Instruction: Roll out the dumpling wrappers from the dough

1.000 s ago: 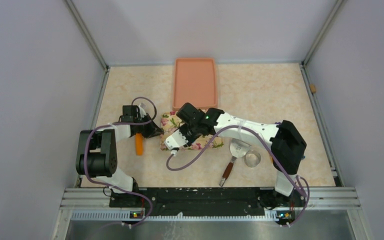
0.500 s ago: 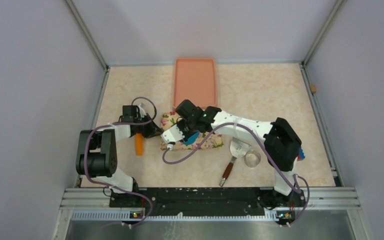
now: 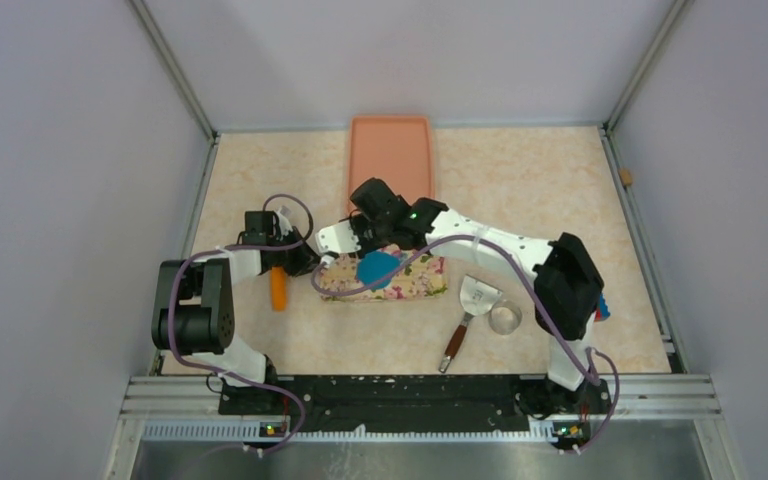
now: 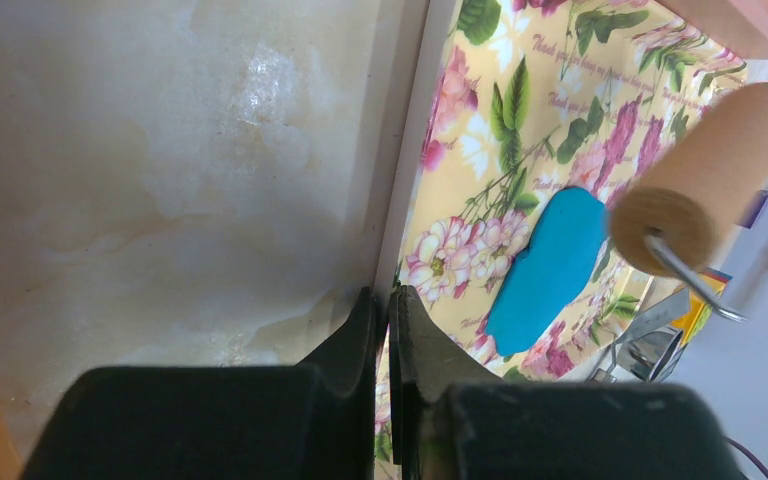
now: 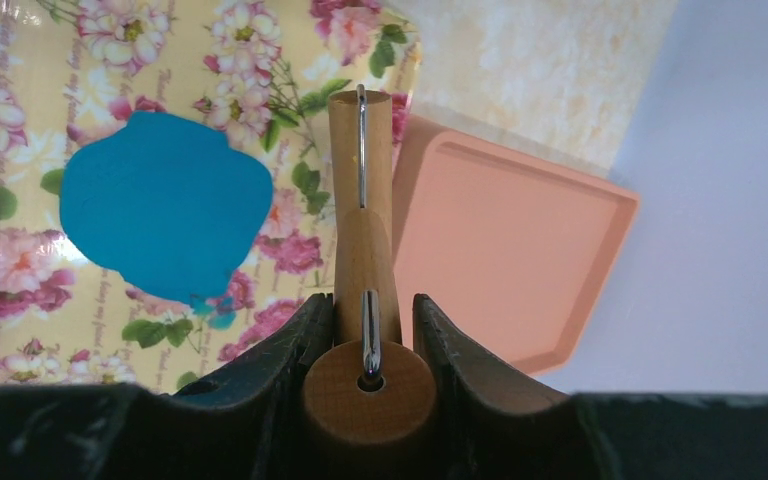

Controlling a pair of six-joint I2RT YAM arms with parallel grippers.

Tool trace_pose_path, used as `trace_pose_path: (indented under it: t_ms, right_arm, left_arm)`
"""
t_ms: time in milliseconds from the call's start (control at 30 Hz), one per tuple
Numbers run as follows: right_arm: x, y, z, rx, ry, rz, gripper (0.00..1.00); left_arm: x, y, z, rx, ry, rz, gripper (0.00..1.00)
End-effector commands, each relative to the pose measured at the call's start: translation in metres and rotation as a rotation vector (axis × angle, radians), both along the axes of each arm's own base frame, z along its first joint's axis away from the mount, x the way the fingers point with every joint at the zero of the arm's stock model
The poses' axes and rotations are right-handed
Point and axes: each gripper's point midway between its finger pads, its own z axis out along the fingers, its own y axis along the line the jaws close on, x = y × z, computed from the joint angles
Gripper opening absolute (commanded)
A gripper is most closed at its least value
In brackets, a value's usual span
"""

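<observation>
The dough (image 3: 377, 268) is a flattened, irregular bright blue sheet on a floral mat (image 3: 422, 285). My left gripper (image 3: 307, 262) is shut on the mat's left edge; the left wrist view shows the jaws (image 4: 388, 300) pinching that rim, with the dough (image 4: 550, 270) beyond them. My right gripper (image 3: 375, 235) is shut on the handle of a wooden rolling pin (image 5: 362, 230), raised just off the far side of the dough (image 5: 165, 205). No neat round dumpling wrappers are in view.
A pink tray (image 3: 390, 165) lies behind the mat. An orange piece (image 3: 278, 288) sits by the left gripper. Right of the mat are a wooden-handled scraper (image 3: 468, 305) and a metal ring cutter (image 3: 506, 318). The walls stand close at both sides.
My right arm has swung the rolling pin from over the mat's near left toward the far side, uncovering the blue dough. The left gripper has stayed on the mat's edge.
</observation>
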Motion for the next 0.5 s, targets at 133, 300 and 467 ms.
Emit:
trace_pose_path:
  t_ms: [133,300,467]
  right_arm:
    - [-0.034,-0.020,0.063,0.094,-0.012,0.087,0.00]
    - [-0.054,-0.038,0.023,0.013,0.034,0.159,0.00]
    - [-0.066,-0.042,-0.002,-0.037,0.065,0.232,0.00]
  left_arm:
    - [0.000,-0.002,-0.003,-0.030,0.016,0.013,0.00]
    - [0.000,-0.002,-0.002,-0.030,0.016,0.011,0.00]
    - [0.001,-0.001,-0.002,-0.024,0.010,0.012,0.00]
